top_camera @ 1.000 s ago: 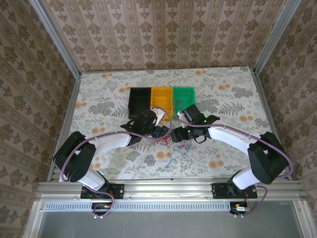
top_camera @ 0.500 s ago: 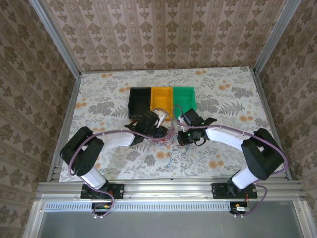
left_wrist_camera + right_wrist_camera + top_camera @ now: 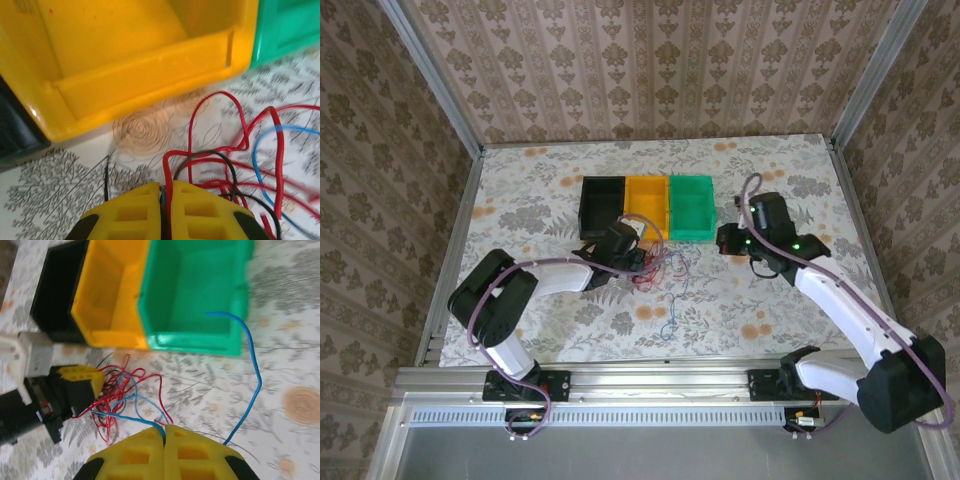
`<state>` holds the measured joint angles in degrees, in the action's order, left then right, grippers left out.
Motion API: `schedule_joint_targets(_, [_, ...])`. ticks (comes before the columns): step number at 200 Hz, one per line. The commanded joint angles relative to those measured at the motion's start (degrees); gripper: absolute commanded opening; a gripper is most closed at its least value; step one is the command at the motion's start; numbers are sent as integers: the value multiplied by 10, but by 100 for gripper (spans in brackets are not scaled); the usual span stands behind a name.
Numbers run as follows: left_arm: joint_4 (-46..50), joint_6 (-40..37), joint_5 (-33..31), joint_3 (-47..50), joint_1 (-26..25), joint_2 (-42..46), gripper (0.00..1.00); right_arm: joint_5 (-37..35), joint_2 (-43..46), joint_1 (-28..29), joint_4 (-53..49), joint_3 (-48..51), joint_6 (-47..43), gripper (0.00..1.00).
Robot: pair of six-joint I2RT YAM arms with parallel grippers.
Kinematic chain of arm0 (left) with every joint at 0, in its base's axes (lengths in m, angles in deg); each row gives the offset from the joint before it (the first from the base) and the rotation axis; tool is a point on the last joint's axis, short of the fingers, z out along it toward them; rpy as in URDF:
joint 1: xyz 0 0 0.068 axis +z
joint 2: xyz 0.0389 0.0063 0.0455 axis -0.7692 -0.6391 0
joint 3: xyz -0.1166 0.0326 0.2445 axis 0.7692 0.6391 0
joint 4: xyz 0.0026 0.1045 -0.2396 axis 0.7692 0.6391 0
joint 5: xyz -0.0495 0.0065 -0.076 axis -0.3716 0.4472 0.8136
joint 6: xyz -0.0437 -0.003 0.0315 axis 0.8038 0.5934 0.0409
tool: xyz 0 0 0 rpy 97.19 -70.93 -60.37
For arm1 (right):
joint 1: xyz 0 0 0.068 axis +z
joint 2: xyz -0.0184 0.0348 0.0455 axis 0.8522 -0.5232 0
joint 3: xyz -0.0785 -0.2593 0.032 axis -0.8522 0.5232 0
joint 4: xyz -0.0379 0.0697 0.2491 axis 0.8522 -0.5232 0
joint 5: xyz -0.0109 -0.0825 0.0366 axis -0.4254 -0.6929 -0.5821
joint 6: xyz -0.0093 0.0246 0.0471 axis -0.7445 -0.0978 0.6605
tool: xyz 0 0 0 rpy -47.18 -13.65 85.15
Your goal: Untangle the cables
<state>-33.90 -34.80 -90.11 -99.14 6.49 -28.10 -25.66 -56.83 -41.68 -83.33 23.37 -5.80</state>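
Tangle of cables (image 3: pixel 655 272) lies at 6 o'clock of the yellow bin (image 3: pixel 645 205); left gripper (image 3: pixel 165 195) pinches red, black and blue strands there as anchor, right gripper (image 3: pixel 164 436), off at 3 o'clock, pinches the blue cable (image 3: pixel 255 360), apparently to draw it free.

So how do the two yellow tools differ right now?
The left tool pinches a red cable by the yellow bin; the right tool grips a blue cable. The left tool sits at the tangle; the right tool is apart from it, near the green bin. Both are shut.
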Motion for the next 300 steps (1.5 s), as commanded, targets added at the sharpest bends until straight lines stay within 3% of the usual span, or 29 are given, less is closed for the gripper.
schedule_joint_targets(1, [52, 18, -32, 29, 20, -5, 0, -103, 47, -64, -20, -27, 35, 0])
schedule_joint_targets(35, [54, 32, -29, 38, 32, -8, 0, -139, 71, -147, -29, -35, 63, 0])
schedule_joint_targets(65, [62, 33, -28, 44, 33, -8, 0, -139, 71, -185, -32, -38, 75, 0])
schedule_joint_targets(80, [59, 30, -17, 50, 34, -4, 18, -124, 68, -192, -29, -40, 66, 0])
schedule_joint_targets(97, [53, 25, -7, 58, 34, 7, 48, -80, 57, -191, -19, -41, 47, 0])
schedule_joint_targets(104, [49, 20, 1, 62, 34, 13, 55, -58, 52, -191, -16, -39, 40, 0])
schedule_joint_targets(120, [33, 12, 26, 76, 34, 36, 64, -22, 44, -180, -12, -33, 21, 0])
schedule_joint_targets(165, [-30, -18, 111, 118, 32, 124, 80, -12, 36, -137, -11, -18, -7, 0])
schedule_joint_targets(196, [-23, -72, 155, 63, -6, 128, 87, -8, 20, -117, -9, -21, -20, 0])
schedule_joint_targets(225, [13, -99, 213, -50, -33, 46, 92, -7, 2, -104, -14, -26, -35, 0])
schedule_joint_targets(248, [59, -110, 218, -131, -51, -31, 94, -8, -5, -99, -20, -29, -39, 0])
schedule_joint_targets(300, [170, -132, 198, -230, -67, -118, 85, -6, 5, -92, -10, -9, -40, 0])
